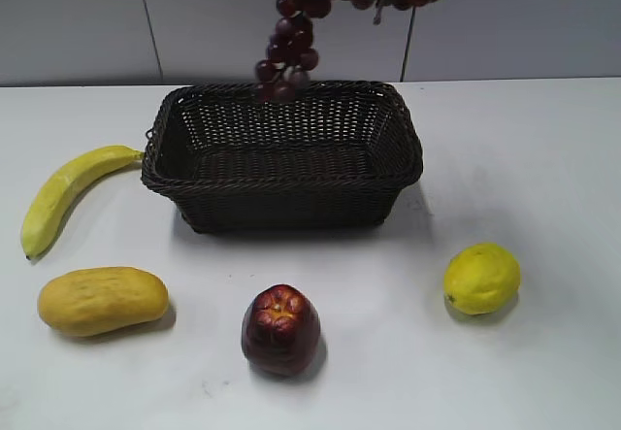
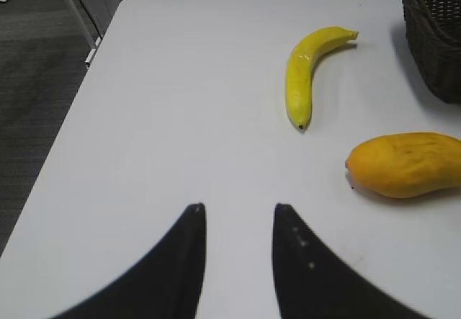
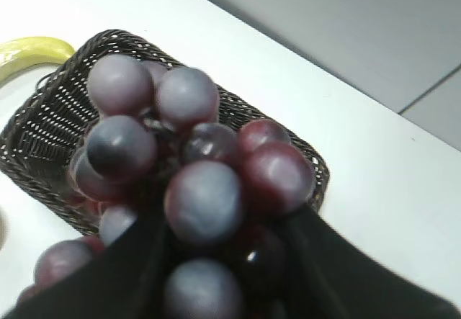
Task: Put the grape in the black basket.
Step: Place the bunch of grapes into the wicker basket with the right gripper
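The grape [image 1: 296,37] is a long dark red-purple bunch hanging from the top edge of the exterior view, its lower end just above the back rim of the black basket [image 1: 388,119]. My right gripper [image 3: 223,222] is shut on the grape [image 3: 180,139] and holds it in the air over the black basket [image 3: 43,117]; the gripper itself is out of the exterior view. My left gripper [image 2: 238,207] is open and empty above bare table, out of the exterior view.
A banana [image 1: 63,192] lies left of the basket; it also shows in the left wrist view [image 2: 306,70]. A mango [image 1: 102,301] lies front left and also shows in the left wrist view [image 2: 407,164]. A dark red apple [image 1: 281,330] and a lemon [image 1: 482,278] lie in front.
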Controlling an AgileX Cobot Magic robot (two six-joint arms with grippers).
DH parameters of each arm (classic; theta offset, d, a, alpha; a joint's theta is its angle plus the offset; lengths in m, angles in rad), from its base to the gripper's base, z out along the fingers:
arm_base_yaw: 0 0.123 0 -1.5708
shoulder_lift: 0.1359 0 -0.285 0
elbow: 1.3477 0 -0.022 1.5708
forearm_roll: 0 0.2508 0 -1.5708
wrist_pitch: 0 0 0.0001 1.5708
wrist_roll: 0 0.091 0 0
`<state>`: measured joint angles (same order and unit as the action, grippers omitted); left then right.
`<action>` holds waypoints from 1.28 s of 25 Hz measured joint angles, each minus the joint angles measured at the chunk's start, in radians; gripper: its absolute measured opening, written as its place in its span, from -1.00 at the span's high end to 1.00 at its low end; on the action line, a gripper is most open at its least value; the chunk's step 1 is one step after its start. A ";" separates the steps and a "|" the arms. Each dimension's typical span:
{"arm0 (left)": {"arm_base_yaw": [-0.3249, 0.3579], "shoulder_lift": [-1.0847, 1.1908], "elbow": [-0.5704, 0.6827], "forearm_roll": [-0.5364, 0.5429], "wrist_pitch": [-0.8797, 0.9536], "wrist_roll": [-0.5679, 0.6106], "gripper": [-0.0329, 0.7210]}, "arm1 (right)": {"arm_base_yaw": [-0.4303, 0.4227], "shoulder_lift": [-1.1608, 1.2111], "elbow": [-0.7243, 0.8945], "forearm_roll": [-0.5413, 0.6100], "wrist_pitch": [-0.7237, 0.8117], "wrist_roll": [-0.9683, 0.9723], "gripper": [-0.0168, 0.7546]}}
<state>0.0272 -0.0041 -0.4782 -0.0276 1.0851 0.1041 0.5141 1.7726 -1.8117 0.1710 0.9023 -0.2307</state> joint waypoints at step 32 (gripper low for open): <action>0.000 0.000 0.000 0.000 0.000 0.000 0.32 | 0.015 0.390 -0.036 0.034 -0.086 -0.020 -0.69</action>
<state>0.0272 -0.0041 -0.4782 -0.0276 1.0851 0.1041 0.5287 2.1629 -1.8472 0.2047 0.8159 -0.2512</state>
